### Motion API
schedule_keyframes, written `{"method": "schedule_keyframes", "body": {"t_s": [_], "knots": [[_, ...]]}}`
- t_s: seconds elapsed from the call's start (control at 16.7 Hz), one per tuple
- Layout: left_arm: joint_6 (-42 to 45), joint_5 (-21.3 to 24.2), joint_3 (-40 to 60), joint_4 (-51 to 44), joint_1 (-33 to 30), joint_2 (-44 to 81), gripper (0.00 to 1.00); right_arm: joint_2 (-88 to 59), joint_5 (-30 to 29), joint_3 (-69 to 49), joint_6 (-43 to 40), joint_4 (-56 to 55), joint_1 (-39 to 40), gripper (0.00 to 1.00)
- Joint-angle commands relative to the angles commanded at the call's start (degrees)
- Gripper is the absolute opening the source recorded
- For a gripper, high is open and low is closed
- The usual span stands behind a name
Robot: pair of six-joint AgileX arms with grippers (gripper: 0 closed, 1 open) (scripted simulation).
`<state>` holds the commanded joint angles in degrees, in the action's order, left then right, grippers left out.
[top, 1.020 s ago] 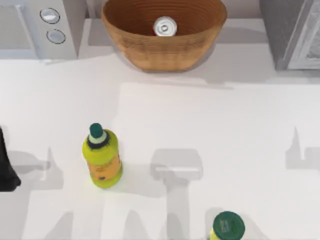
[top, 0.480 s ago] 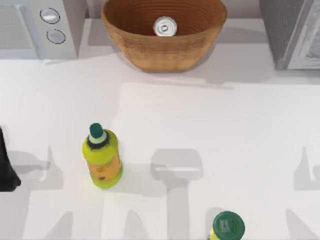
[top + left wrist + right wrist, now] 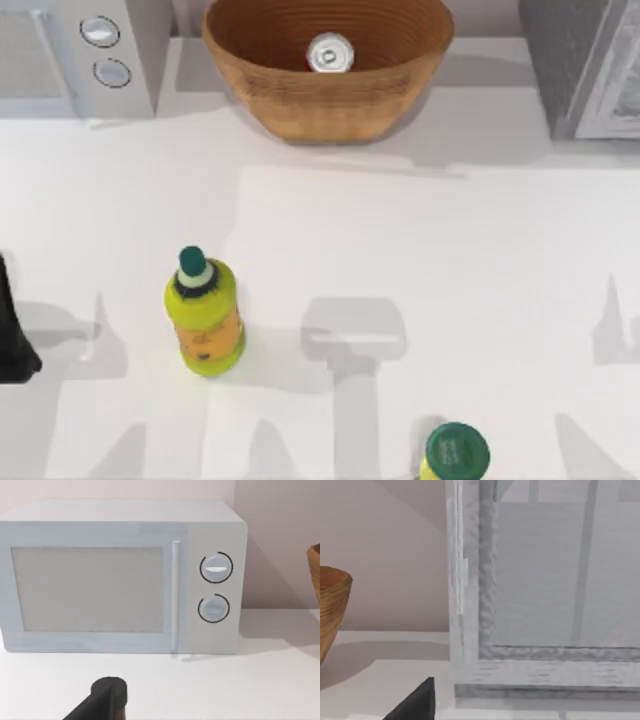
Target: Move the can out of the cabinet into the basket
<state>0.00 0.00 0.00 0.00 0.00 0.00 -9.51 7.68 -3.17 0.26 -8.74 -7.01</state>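
Can [image 3: 330, 53] sits upright in the basket [image 3: 300, 105] at the desk's far edge — job looks done — so best pull both arms clear without knocking the bottle [image 3: 204, 318]; either tool's grip, I cannot tell.

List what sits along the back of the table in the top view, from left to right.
White appliance with two knobs → basket, with the can inside it → cabinet.

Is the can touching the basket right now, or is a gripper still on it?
Touching: in the top view the can stands inside the basket on its floor, ringed by the woven walls. No gripper is on it.
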Motion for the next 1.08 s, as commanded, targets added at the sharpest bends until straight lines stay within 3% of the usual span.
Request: {"method": "schedule_keyframes", "body": {"t_s": [0.72, 1.08], "knots": [[0.0, 0.0, 0.0, 0.0, 0.0, 0.0, 1.0, -59.7, 37.8, -13.3, 1.0, -45.3, -38.6, 1.0], [0.0, 0.0, 0.0, 0.0, 0.0, 0.0, 1.0, -78.0, 49.3, -17.5, 1.3, -59.5, -50.7, 1.0]]}}
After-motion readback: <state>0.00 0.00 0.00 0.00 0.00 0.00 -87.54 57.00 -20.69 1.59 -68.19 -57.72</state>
